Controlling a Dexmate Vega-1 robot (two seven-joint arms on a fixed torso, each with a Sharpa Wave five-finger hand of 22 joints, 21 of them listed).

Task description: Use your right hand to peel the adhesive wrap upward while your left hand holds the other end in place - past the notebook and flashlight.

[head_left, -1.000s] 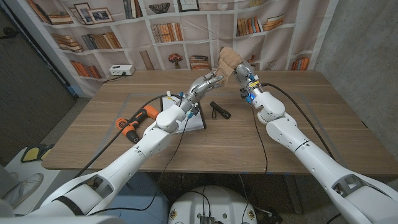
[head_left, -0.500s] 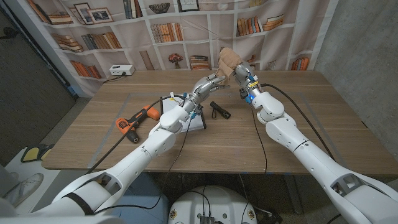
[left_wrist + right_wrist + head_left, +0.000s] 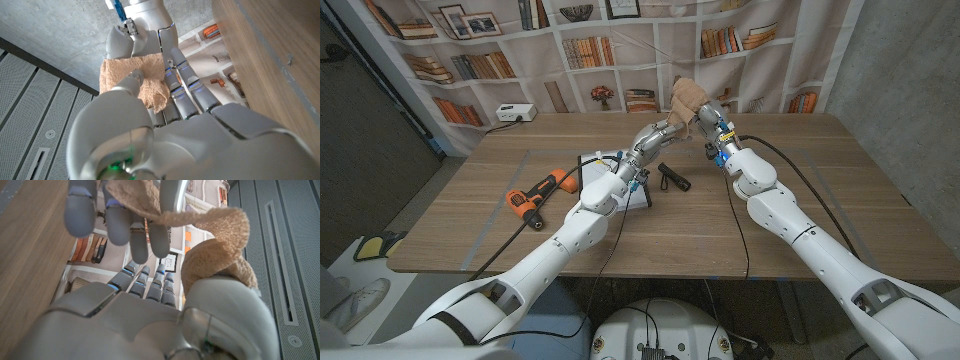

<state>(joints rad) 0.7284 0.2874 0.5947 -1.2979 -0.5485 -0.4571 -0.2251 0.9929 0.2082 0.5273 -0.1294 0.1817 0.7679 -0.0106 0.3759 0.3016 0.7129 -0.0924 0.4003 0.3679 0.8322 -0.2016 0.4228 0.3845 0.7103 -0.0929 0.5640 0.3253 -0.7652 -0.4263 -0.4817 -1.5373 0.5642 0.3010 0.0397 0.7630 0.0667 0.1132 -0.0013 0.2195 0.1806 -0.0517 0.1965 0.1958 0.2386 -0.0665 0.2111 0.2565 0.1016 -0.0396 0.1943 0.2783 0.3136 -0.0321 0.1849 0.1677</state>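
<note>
Holding the tan wrap (image 3: 685,96) between them, both hands meet above the counter's (image 3: 800,190) far middle, beyond the notebook (image 3: 603,163) and flashlight (image 3: 672,178). No readable writing on any item; book spines on the backdrop too small to read.

Wrap: a short crumpled band, its long axis running roughly from hand to hand and rising toward the upper end by the right hand; it hangs clear of the counter.

Left hand (image 3: 660,131): thumb pressed onto the wrap's flat end against the other fingers (image 3: 185,82), which lie straight and close together behind the cloth.

Right hand (image 3: 708,112): thumb and fingers (image 3: 150,287) closed on the bunched, twisted end of the wrap (image 3: 220,240); the rest of the fingers extended, little gap.

Drill (image 3: 538,193), orange and black, lies on the counter's left part, well apart from the hands. Notebook partly under the left forearm; flashlight just right of it.
</note>
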